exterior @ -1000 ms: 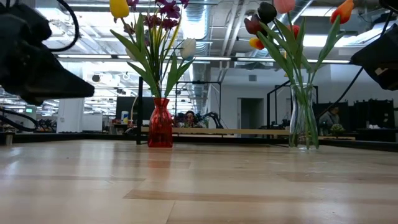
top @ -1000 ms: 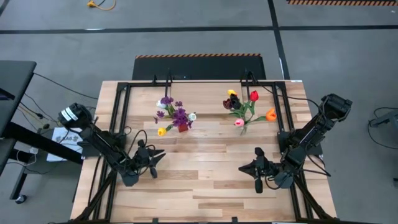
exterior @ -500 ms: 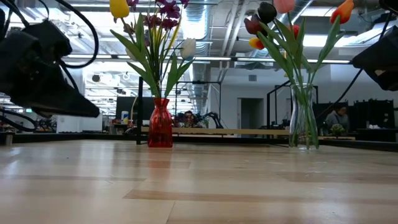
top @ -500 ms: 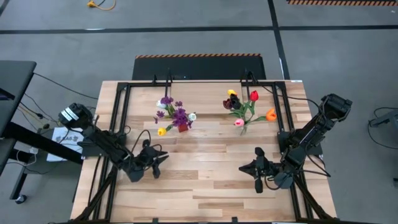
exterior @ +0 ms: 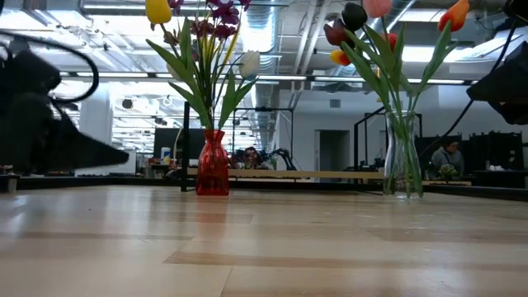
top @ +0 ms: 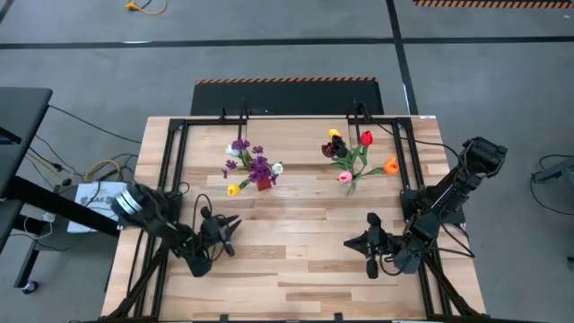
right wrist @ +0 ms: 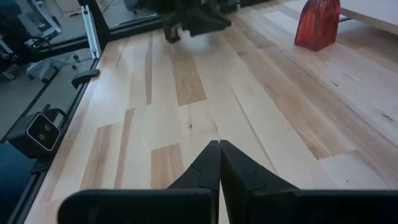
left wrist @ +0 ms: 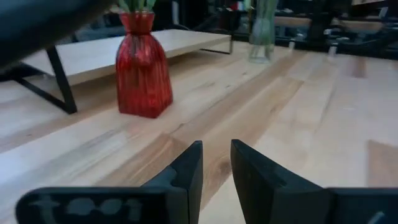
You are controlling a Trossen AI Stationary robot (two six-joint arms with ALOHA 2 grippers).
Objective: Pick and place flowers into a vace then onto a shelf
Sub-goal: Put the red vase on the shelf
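Note:
A red vase (left wrist: 144, 68) holds purple, yellow and white flowers (top: 251, 164). A clear glass vase (exterior: 402, 157) holds red, orange, pink, yellow and dark tulips (top: 355, 152). Both vases stand by their bases on the tabletop, just in front of the shelf (left wrist: 106, 53), a light board on thin black legs. My left gripper (left wrist: 216, 152) hangs low over the table's near left, its fingers a narrow gap apart with nothing between them, pointing right, past the near side of the red vase. At the near right my right gripper (right wrist: 219, 144) is shut and holds nothing.
The black metal frame (top: 170, 179) runs along the table's left and right sides and its far edge. Bare planks (top: 296, 242) lie between the two grippers and in front of the vases. Beyond the table there are desks, and a seated person (exterior: 448, 157).
My left gripper has sunk toward the tabletop and its arm has folded lower, staying over the near left of the table. The gap between its fingers is unchanged. The vases and flowers have not moved.

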